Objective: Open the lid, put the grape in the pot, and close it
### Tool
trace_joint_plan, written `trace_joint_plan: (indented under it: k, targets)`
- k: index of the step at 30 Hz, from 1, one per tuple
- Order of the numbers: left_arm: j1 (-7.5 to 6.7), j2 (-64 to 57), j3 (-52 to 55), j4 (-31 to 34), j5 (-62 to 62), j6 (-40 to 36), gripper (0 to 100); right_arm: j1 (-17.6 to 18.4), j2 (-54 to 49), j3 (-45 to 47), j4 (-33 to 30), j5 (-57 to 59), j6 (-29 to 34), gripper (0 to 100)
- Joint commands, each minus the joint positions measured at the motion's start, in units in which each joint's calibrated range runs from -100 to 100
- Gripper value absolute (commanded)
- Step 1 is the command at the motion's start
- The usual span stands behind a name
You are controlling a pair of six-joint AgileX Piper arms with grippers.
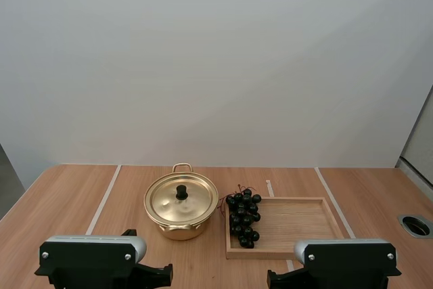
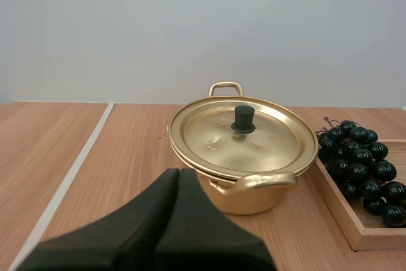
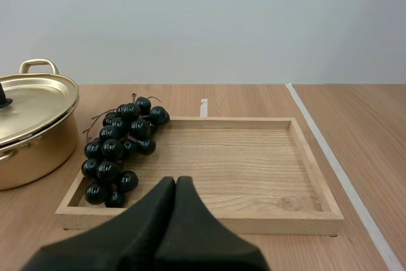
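The grapes (image 1: pixel 244 218) lie at the left end of the tray (image 1: pixel 298 225), long axis along its left wall, stems pointing away from the arms. The pot (image 1: pixel 180 231), lid (image 1: pixel 193 202) on, stands just left of it. The left gripper (image 2: pixel 178 172) and right gripper (image 3: pixel 176 181) are pressed together, empty.

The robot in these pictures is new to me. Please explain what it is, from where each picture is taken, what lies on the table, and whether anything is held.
This is a robot with two arms, each ending in a gripper of two black fingers. The high view looks down over the table from behind the left arm and right arm. The other pictures are taken from the wrists: the dark wedge there is the left gripper or the right gripper, shut on nothing. On the table stand a golden pot, its lid on, and beside it a wooden tray with grapes at the end nearest the pot.
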Motion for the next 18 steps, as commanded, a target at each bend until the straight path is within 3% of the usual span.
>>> trace_joint_plan:
  k: [1,11,18]
  targets:
    - [0.04,-0.24,0.1,0.0,-1.36,0.07,0,-0.27,-0.41,0.0,1.78,0.18,-0.36,0]
    - [0.04,-0.24,0.1,-0.37,-0.95,0.07,0,-0.27,-0.41,0.0,5.2,0.83,-0.36,0]
    - [0.04,-0.24,-13.0,-0.37,10.28,0.07,0,-0.27,-0.41,-5.58,5.2,4.62,-0.53,0]
